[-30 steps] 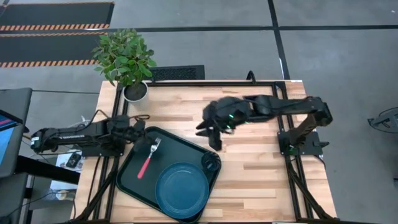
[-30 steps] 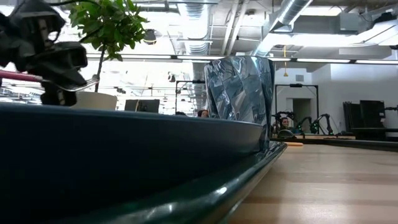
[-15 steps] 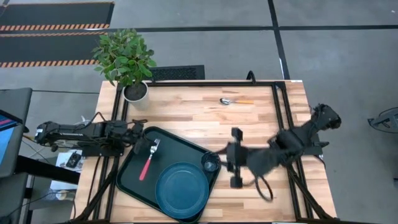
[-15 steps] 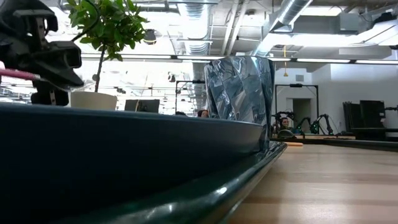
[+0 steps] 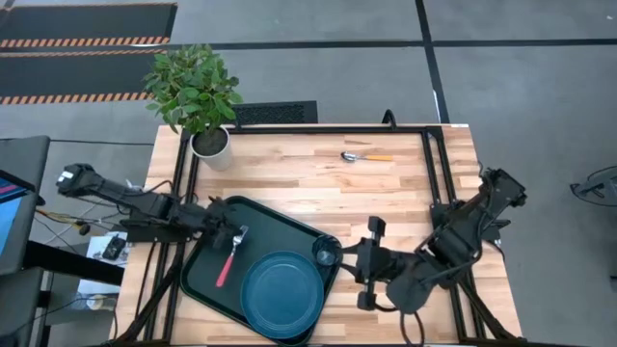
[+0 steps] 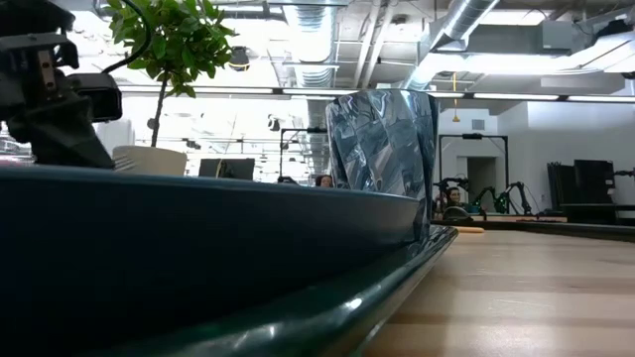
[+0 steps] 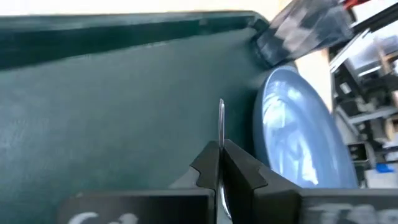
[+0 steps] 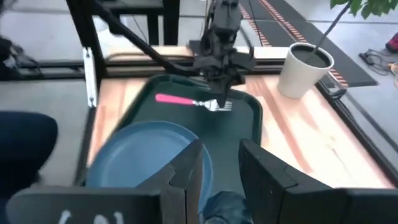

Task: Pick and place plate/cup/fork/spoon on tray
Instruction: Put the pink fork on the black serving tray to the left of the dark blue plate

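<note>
The left gripper (image 5: 234, 237) sits low over the tray (image 5: 202, 260), near its far-left corner, with its fingers pinched together on the metal end of the fork (image 5: 228, 260). The left wrist view shows the thin tines edge-on, squeezed between the two pads, so the fork is gripped by its head while the pink-red handle trails toward the tray's near edge. In the right wrist view the handle looks level with the tray floor, which suggests the fork is being set down rather than carried, though contact cannot be confirmed.

The plate (image 5: 281, 294) already lies in the tray's near-right part, and the cup (image 5: 326, 254) stands on the tray at its right edge, just beside the plate.

The right gripper (image 5: 365, 262) hangs over the worktop just right of the tray, next to the cup, its fingers spread apart and empty.

The spoon (image 5: 364, 156) lies alone near the worktop's far edge, well apart from the tray, so it appears to be the last item left.
</note>
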Controlling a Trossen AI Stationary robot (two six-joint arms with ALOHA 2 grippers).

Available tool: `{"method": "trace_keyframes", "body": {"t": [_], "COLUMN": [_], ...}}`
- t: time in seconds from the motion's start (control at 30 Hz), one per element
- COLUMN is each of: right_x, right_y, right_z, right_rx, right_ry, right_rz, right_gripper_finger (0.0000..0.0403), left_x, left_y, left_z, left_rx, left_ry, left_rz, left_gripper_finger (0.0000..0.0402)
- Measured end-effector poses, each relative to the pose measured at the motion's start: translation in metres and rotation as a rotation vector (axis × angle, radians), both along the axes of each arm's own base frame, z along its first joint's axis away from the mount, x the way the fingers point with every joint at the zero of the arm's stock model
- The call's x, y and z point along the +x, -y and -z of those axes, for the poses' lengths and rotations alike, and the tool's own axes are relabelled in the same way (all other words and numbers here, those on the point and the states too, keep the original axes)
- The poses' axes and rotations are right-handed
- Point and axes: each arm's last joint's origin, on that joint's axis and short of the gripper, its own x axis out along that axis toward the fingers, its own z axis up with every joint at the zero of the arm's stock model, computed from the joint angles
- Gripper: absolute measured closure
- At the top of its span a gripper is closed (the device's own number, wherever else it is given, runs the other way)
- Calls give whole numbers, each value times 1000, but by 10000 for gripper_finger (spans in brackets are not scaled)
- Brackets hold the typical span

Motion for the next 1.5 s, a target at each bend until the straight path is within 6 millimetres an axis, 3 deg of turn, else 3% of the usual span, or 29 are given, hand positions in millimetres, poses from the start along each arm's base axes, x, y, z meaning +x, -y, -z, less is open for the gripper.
{"method": "trace_keyframes", "body": {"t": [0.67,1.5], "right_x": [-5,-5], "right_y": [-7,-7], "right_z": [4,4], "right_rx": [20,23], "right_ry": [17,17], "right_rz": [28,28], "right_gripper_finger": [276,276], "left_x": [12,16], "left_y": [26,28], "left_z": [19,24], "left_rx": [65,35], "left_ry": [-108,-125], "left_rz": [77,34], "left_gripper_finger": [401,401]}}
